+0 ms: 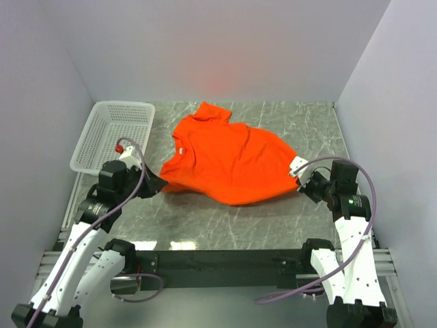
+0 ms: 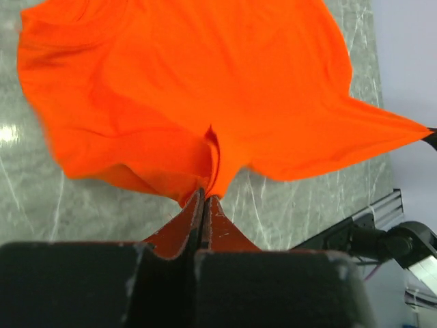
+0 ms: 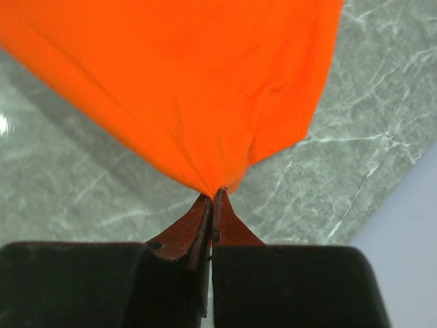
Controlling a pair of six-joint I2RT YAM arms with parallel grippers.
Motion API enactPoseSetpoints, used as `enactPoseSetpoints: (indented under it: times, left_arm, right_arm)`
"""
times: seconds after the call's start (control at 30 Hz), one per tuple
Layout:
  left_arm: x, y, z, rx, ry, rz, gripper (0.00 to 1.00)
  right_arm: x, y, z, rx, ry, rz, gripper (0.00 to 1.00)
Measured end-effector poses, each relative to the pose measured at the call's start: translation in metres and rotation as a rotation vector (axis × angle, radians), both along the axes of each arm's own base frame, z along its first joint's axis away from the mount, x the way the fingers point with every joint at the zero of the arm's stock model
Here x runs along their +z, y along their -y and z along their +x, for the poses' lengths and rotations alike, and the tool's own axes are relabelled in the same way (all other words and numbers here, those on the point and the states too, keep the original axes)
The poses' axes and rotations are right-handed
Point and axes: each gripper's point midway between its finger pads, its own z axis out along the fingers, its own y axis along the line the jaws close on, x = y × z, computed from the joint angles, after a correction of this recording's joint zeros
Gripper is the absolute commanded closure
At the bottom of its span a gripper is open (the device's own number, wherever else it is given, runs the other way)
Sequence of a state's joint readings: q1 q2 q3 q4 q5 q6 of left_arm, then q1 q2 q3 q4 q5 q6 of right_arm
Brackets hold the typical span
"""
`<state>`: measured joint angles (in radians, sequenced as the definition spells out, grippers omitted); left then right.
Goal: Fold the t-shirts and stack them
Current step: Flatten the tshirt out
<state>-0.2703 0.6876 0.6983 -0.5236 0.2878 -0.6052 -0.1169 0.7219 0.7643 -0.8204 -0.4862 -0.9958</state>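
Observation:
One bright orange-red t-shirt (image 1: 229, 162) is stretched over the grey marble table (image 1: 273, 219), its neck toward the left and a sleeve pointing to the back. My left gripper (image 1: 158, 184) is shut on the t-shirt's near-left edge; in the left wrist view the cloth (image 2: 205, 89) bunches into the closed left gripper (image 2: 206, 197). On the opposite side my right gripper (image 1: 298, 179) is shut on the right edge, and in the right wrist view the t-shirt (image 3: 184, 82) tapers to a point pinched in the right gripper (image 3: 214, 195). The cloth is pulled taut between the two.
A white mesh basket (image 1: 113, 134) stands at the back left, just beyond the left arm. White walls close the table in on the left, back and right. A black rail (image 1: 225, 260) runs along the near edge between the arm bases.

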Motion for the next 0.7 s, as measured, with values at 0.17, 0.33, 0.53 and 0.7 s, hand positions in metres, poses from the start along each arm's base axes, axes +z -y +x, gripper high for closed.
enactPoseSetpoints:
  times: [0.17, 0.33, 0.53, 0.7]
  left_arm:
    - [-0.014, -0.004, -0.022, 0.012, -0.107, 0.001, 0.99]
    - [-0.036, -0.001, -0.044, -0.021, -0.254, 0.014, 0.99]
    - [-0.043, 0.005, -0.069, -0.097, -0.375, 0.03, 0.4]
    - [0.009, -0.002, -0.056, -0.066, -0.237, 0.058, 0.17]
  right_arm:
    - [-0.018, 0.002, -0.025, 0.079, -0.089, -0.077, 1.0]
    - [-0.037, 0.005, -0.048, 0.119, -0.185, -0.121, 1.0]
    - [-0.058, 0.007, -0.075, 0.141, -0.295, -0.138, 0.46]
    - [-0.05, 0.002, -0.076, 0.132, -0.292, -0.105, 0.34]
